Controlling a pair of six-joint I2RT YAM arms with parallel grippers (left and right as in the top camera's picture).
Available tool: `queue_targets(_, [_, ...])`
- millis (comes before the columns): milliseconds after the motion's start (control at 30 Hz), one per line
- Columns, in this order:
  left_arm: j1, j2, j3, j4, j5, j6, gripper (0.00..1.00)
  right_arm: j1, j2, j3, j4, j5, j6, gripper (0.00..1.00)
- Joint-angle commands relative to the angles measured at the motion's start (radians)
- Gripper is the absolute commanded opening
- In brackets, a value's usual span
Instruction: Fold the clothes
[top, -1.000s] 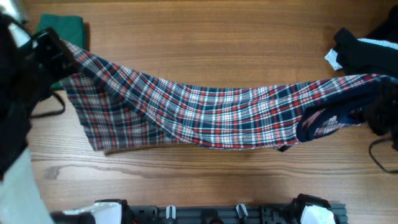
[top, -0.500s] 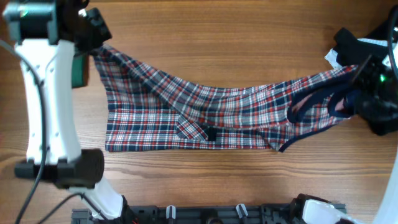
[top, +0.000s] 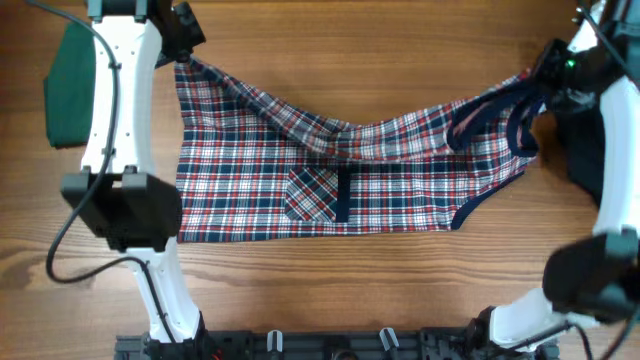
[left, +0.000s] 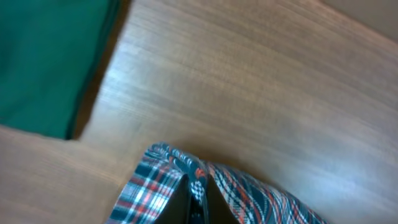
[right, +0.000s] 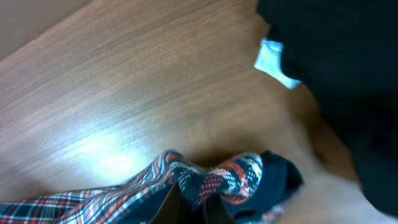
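A: Plaid dress (top: 340, 180) lies spread across the table (top: 400, 40); left gripper (top: 184, 58) pinches its 10 o'clock corner.
B: Right gripper (top: 545, 85) is clamped on the navy strap (top: 517, 125) at 2 o'clock (both arms stretched far out).

- The overhead view is bright and evenly lit from above; the wooden table (top: 400, 60) shows warm and sharp, with no harsh glare.
- Shadows there are soft: a thin dark edge runs under the near hem of the plaid dress (top: 260, 190).
- The left wrist view is smeared; the green garment (left: 43, 56) at far left is a flat blur, and a pale sheen crosses the wood grain.
- The right wrist view is soft too, with a whitish glare patch on the wood at near left.
- The black garment (right: 348, 74) at right is underexposed and shows no folds; the plaid cloth close to the lens is out of focus.
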Motion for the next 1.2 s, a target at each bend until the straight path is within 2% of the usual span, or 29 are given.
queue_targets(0, [0.005,0.047,0.005,0.070,-0.021,-0.009,0.04,0.020,0.077,0.009,0.069,-0.055,-0.019,0.04])
queue_targets(100, [0.005,0.076,0.005,0.133,-0.021,-0.009,0.04,0.025,0.134,0.009,0.128,-0.057,-0.021,0.04])
queue_targets(167, [0.005,0.090,0.005,0.153,-0.021,-0.009,0.12,0.029,0.159,0.009,0.148,-0.056,-0.028,0.04])
queue_targets(233, [0.005,0.115,0.005,0.183,-0.021,-0.009,0.47,0.035,0.189,0.009,0.175,-0.056,-0.043,0.08])
queue_targets(267, [0.005,0.123,0.005,0.195,-0.021,-0.009,0.56,0.036,0.196,0.009,0.183,-0.056,-0.043,0.21])
queue_targets(300, [0.005,0.130,0.005,0.209,-0.021,-0.009,0.70,0.036,0.207,0.009,0.200,-0.057,-0.043,0.40])
queue_targets(333, [0.005,0.139,0.005,0.225,-0.021,-0.009,0.77,0.037,0.211,0.009,0.215,-0.057,-0.044,0.63])
queue_targets(400, [0.005,0.152,0.005,0.246,-0.021,-0.008,0.84,0.037,0.214,0.009,0.245,-0.057,-0.072,0.79])
queue_targets(467, [0.006,0.160,0.005,0.269,-0.021,0.000,0.89,0.038,0.213,0.010,0.281,-0.057,-0.100,0.86])
queue_targets(567, [0.005,0.161,0.005,0.285,-0.021,0.010,0.89,0.038,0.204,0.011,0.294,-0.090,-0.132,0.86])
queue_targets(633, [0.005,0.153,0.005,0.282,-0.021,0.026,0.85,0.038,0.193,0.014,0.273,-0.137,-0.146,0.86])
queue_targets(767, [0.005,0.112,0.005,0.182,-0.020,0.025,0.78,0.038,0.148,0.014,0.162,-0.231,-0.148,0.86])
queue_targets(1000, [0.005,0.040,0.005,-0.056,0.014,0.025,0.65,0.076,0.113,0.011,-0.108,-0.247,-0.171,0.84])
queue_targets(1100, [0.008,0.045,0.002,-0.100,0.013,0.026,0.58,0.126,0.113,-0.008,-0.146,-0.247,-0.161,0.82])
queue_targets(1167, [0.010,0.047,-0.006,-0.088,0.013,0.026,0.56,0.174,0.113,-0.026,-0.133,-0.246,-0.089,0.82])
